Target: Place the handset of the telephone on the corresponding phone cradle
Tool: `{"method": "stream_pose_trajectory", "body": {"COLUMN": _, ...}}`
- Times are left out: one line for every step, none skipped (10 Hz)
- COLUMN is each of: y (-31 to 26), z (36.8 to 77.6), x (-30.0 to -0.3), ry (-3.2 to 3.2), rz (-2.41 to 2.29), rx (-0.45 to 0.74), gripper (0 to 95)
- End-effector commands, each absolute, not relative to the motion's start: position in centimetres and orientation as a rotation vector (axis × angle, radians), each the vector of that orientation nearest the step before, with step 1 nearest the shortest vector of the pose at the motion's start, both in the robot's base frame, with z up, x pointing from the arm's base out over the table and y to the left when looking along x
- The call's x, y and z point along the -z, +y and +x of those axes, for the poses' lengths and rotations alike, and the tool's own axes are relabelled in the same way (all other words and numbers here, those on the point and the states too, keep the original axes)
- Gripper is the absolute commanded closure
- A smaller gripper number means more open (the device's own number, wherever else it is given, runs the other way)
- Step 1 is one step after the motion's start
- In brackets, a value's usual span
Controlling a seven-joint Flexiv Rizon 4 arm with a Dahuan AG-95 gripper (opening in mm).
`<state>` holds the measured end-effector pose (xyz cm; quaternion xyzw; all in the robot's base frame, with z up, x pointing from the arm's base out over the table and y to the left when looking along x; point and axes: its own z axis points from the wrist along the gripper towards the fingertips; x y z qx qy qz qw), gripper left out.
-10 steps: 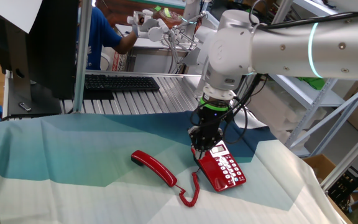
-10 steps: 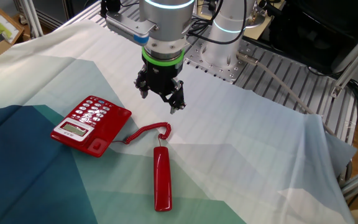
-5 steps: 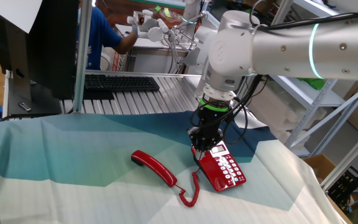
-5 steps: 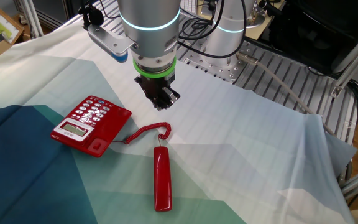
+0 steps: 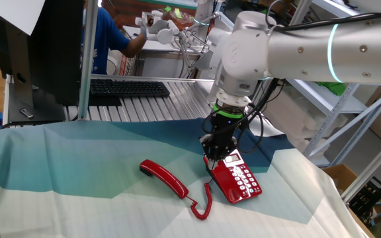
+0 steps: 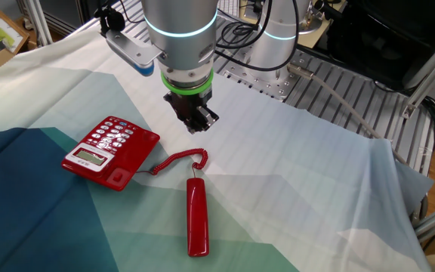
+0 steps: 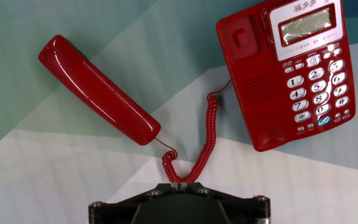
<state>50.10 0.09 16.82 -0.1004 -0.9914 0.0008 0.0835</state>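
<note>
Teal-and-white cloth covers the table, under the silver arm's black two-finger gripper, fingers indistinguishable as apart or together, then the red wedge-shaped plastic telephone, its recessed cradle bare, the slim glossy red handset lying beside it.

Red handset flat on cloth, left of telephone, fingers above.

Your desk is draped in a teal, blue and white cloth. On it you have the slim glossy red handset lying flat, near the small red telephone with white buttons. A coiled red cord curls on the cloth between them, joining both.
</note>
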Motion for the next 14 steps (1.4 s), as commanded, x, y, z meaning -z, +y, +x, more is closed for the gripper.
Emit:
{"method": "stream_pose_trajectory", "body": {"y": 0.08, "z": 50.08, "x": -16.81, "ry": -2.959, "rz": -0.3, "rx": -0.004, "gripper": 95.0}}
{"method": "stream_pose_trajectory", "body": {"y": 0.08, "z": 50.08, "x": -16.81, "ry": -2.959, "rz": -0.301, "rx": -0.004, "gripper": 95.0}}
{"method": "stream_pose_trajectory", "body": {"y": 0.08, "z": 50.08, "x": -16.81, "ry": -2.959, "rz": -0.302, "rx": -0.004, "gripper": 95.0}}
{"method": "stream_pose_trajectory", "body": {"y": 0.09, "z": 50.08, "x": -16.81, "ry": -2.959, "rz": -0.3, "rx": -0.004, "gripper": 95.0}}
{"method": "stream_pose_trajectory", "body": {"y": 0.09, "z": 50.08, "x": -16.81, "ry": -2.959, "rz": -0.3, "rx": -0.002, "gripper": 95.0}}
{"method": "stream_pose_trajectory", "body": {"y": 0.09, "z": 50.09, "x": -16.81, "ry": -2.958, "rz": -0.3, "rx": -0.001, "gripper": 95.0}}
{"method": "stream_pose_trajectory", "body": {"y": 0.09, "z": 50.09, "x": -16.8, "ry": -2.958, "rz": -0.301, "rx": 0.001, "gripper": 95.0}}
{"method": "stream_pose_trajectory", "body": {"y": 0.09, "z": 50.09, "x": -16.79, "ry": -2.956, "rz": -0.302, "rx": 0.003, "gripper": 95.0}}
{"method": "stream_pose_trajectory", "body": {"y": 0.09, "z": 50.09, "x": -16.79, "ry": -2.953, "rz": -0.303, "rx": 0.007, "gripper": 95.0}}
{"method": "stream_pose_trajectory", "body": {"y": 0.1, "z": 50.1, "x": -16.78, "ry": -2.953, "rz": -0.303, "rx": 0.008, "gripper": 95.0}}
{"method": "stream_pose_trajectory", "body": {"y": 0.1, "z": 50.1, "x": -16.77, "ry": -2.952, "rz": -0.305, "rx": 0.014, "gripper": 95.0}}
{"method": "stream_pose_trajectory", "body": {"y": 0.1, "z": 50.1, "x": -16.77, "ry": -2.952, "rz": -0.307, "rx": 0.017, "gripper": 95.0}}
{"method": "stream_pose_trajectory", "body": {"y": 0.11, "z": 50.1, "x": -16.76, "ry": -2.954, "rz": -0.304, "rx": 0.022, "gripper": 95.0}}
{"method": "stream_pose_trajectory", "body": {"y": 0.17, "z": 50.13, "x": -16.69, "ry": -2.962, "rz": -0.299, "rx": 0.025, "gripper": 95.0}}
